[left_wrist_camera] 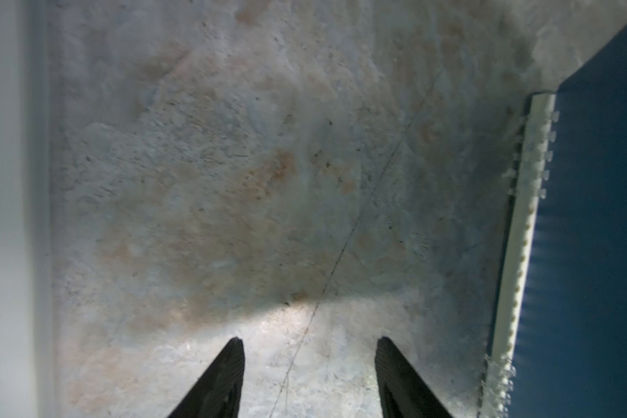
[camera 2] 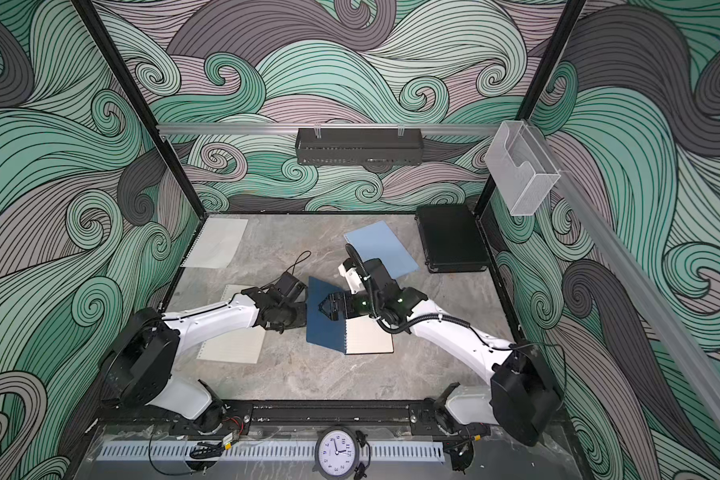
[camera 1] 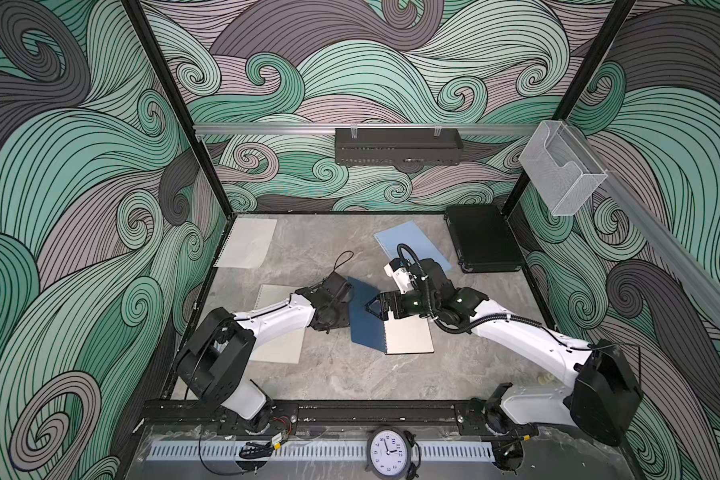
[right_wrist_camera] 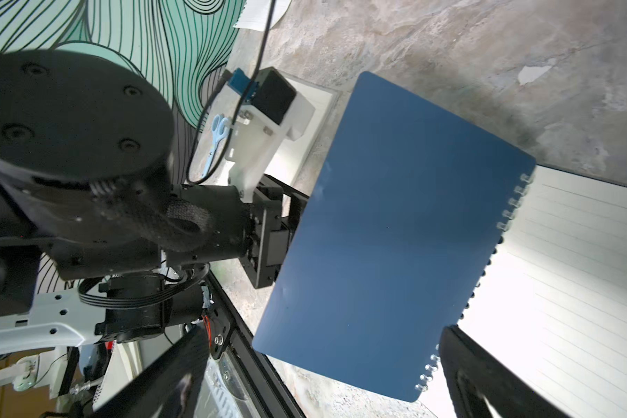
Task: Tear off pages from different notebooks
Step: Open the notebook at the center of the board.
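Observation:
The dark navy notebook (camera 1: 364, 320) lies open mid-table, its cover (right_wrist_camera: 395, 231) flipped up and tilted, its lined cream pages (camera 1: 410, 336) bare beside the spiral. My right gripper (camera 1: 371, 311) hovers over that cover, open wide (right_wrist_camera: 324, 330), gripping nothing. My left gripper (camera 1: 327, 326) stands open (left_wrist_camera: 310, 342) over bare table just beside the cover's edge (left_wrist_camera: 601, 217), holding nothing. A cream notebook (camera 1: 281, 345) lies under the left arm. The light blue notebook (camera 1: 416, 245) lies closed at the back. One loose page (camera 1: 246, 243) lies in the back left corner.
A flat black case (camera 1: 485, 239) sits at the back right corner. A black tray (camera 1: 398, 145) hangs on the rear rail, and a clear mesh holder (camera 1: 558, 170) on the right rail. A clock (camera 1: 389, 453) stands at the front edge.

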